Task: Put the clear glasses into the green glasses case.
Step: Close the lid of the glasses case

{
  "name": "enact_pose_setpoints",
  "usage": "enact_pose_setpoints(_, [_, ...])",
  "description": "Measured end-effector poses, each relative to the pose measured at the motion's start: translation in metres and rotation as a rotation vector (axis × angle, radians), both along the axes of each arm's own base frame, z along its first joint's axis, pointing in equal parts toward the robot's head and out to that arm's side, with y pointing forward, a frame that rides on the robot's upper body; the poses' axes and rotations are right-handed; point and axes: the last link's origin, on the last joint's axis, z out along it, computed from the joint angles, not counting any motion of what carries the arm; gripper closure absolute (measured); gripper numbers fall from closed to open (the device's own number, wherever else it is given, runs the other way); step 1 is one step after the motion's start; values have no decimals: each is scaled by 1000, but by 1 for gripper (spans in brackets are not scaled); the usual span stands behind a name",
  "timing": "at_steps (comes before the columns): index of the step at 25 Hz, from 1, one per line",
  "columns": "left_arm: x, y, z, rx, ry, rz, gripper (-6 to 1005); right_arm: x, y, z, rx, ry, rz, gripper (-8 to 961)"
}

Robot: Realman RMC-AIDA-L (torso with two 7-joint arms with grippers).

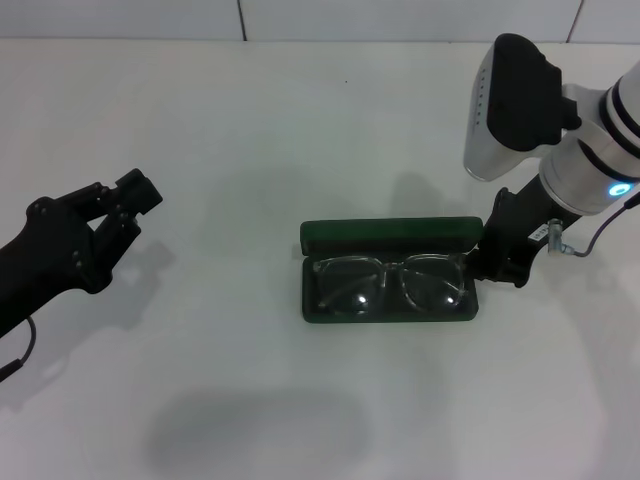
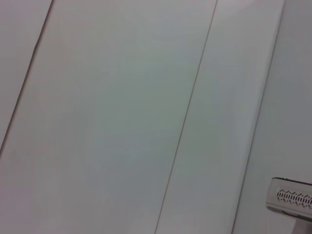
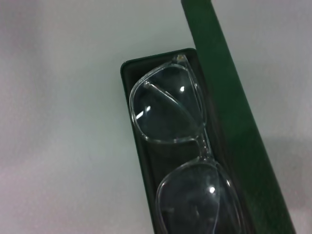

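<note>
The green glasses case (image 1: 388, 235) lies open in the middle of the white table, its lid standing up along the far side. The clear glasses (image 1: 390, 283) rest inside the tray, lenses up and arms folded. In the right wrist view the clear glasses (image 3: 168, 107) fill the dark tray beside the green glasses case lid (image 3: 234, 97). My right gripper (image 1: 495, 262) sits at the case's right end, close against it. Far to the left, my left gripper (image 1: 125, 212) hovers open and empty, well away from the case.
The white table (image 1: 300, 120) stretches around the case, with a tiled wall along its far edge. The left wrist view shows only pale wall panels and a small white vented box (image 2: 292, 197).
</note>
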Motion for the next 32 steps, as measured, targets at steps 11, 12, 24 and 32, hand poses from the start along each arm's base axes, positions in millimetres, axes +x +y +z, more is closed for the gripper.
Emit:
enact_pose_setpoints(11, [-1,-2,-1,-4,1,5,780,-4,-1,0,3,10,3,868])
enact_pose_setpoints(12, [-2,-3,-1,-4,1,6,779,-4,-2,1,4,11,1,868])
enact_pose_setpoints(24, [7,6,1,-31,-31,-17,773,-3,-38,39,78,194,-60,864])
enact_pose_setpoints(32, [28,24,7,-74,-69,-96,769,44,-76,94,109,436,-103,861])
